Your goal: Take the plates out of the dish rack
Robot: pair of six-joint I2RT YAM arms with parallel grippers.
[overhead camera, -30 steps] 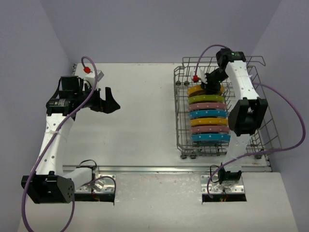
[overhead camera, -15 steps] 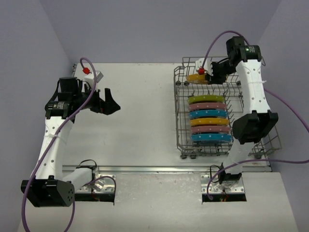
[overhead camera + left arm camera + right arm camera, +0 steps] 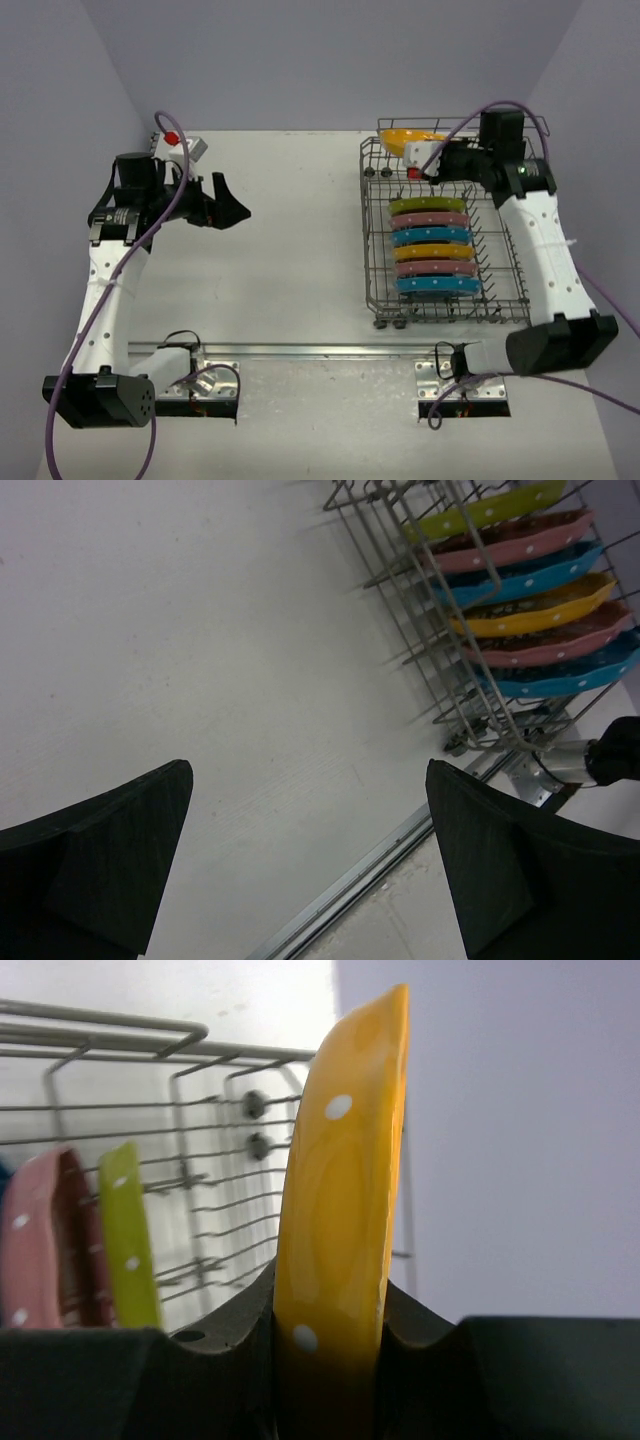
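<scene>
Right gripper (image 3: 328, 1310) pinches the yellow plate (image 3: 345, 1160), edge-up, at the dish rack (image 3: 372, 290) far end; left gripper (image 3: 308, 770) gapes empty.

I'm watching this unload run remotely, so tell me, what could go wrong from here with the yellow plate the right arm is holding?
1. The right gripper pinches the yellow plate only at its rim, so the plate may pivot or slip out.
2. The plate sits close to the far wires of the dish rack and could catch on them when moved.
</scene>
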